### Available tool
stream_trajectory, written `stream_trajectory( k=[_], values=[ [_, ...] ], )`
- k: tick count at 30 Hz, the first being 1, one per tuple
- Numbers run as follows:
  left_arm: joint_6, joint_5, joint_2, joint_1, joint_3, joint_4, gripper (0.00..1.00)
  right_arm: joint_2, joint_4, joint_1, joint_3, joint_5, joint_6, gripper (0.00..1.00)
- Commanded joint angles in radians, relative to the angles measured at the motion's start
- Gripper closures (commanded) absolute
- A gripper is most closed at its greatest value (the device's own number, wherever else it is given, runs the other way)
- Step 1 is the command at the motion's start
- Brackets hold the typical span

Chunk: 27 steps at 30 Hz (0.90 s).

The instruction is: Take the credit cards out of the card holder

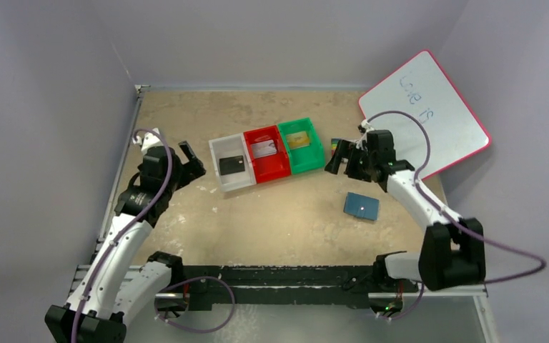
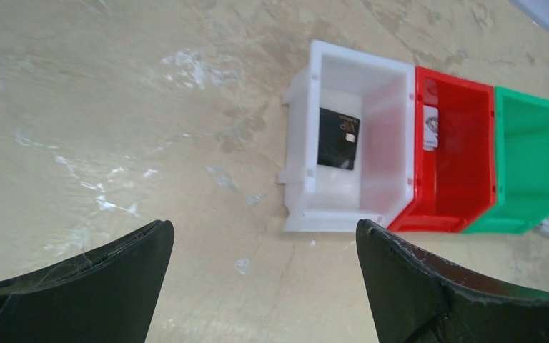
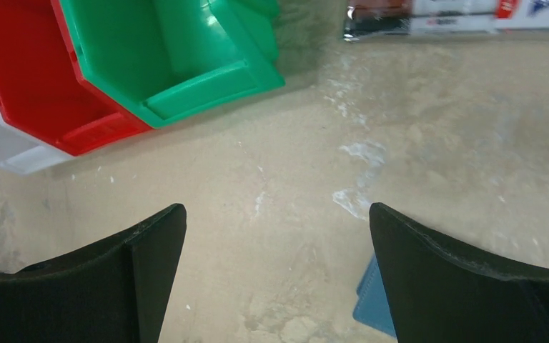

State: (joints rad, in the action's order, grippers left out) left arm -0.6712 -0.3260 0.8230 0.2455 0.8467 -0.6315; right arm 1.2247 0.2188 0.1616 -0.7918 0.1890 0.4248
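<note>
Three rigid moulded plastic bins stand in a row in the top view: white bin, red bin, green bin; they hold a black card, a silver-grey card and a gold card; the card holder, a flat teal rectangle with a white snap dot, lies shut on the mottled tan table, near my right gripper; my left gripper hangs beside the white bin.

Left wrist view: my jaws stand wide; the glossy black card lies flat in the white bin.

Right wrist view: my jaws stand wide; one teal corner shows beside my right finger; a marker pack lies beyond.
</note>
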Motion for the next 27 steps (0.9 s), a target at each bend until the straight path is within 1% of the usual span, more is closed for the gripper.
stream_trajectory(
  k=[1, 4, 8, 11, 13, 18, 20, 24, 27],
  values=[
    [-0.062, 0.157, 0.004, 0.005, -0.038, 0.118, 0.0, 0.166, -0.086, 0.003, -0.158, 0.148, -0.052, 0.0],
    [-0.115, 0.216, 0.024, 0.007, -0.065, 0.155, 0.0, 0.29, -0.117, 0.003, -0.257, 0.161, -0.068, 0.0],
    [-0.17, 0.286, 0.056, 0.008, -0.091, 0.183, 0.0, 0.475, -0.117, 0.005, -0.416, 0.205, -0.108, 0.0],
    [-0.212, 0.305, 0.063, 0.007, -0.098, 0.185, 0.0, 0.592, -0.071, 0.007, -0.54, 0.268, -0.144, 0.06],
    [-0.223, 0.313, 0.06, 0.007, -0.104, 0.195, 0.0, 0.626, -0.068, 0.014, -0.577, 0.295, -0.149, 0.07],
    [-0.224, 0.292, 0.069, 0.008, -0.108, 0.181, 0.0, 0.628, -0.097, 0.044, -0.551, 0.405, -0.135, 0.11],
    [-0.214, 0.299, 0.079, 0.008, -0.102, 0.173, 0.0, 0.601, -0.109, 0.062, -0.506, 0.4, -0.131, 0.13],
    [-0.188, 0.321, 0.099, 0.008, -0.084, 0.158, 0.0, 0.509, -0.136, 0.07, -0.393, 0.373, -0.106, 0.14],
    [-0.174, 0.316, 0.105, 0.007, -0.078, 0.149, 0.0, 0.436, -0.133, 0.072, -0.325, 0.384, -0.102, 0.15]
  ],
)
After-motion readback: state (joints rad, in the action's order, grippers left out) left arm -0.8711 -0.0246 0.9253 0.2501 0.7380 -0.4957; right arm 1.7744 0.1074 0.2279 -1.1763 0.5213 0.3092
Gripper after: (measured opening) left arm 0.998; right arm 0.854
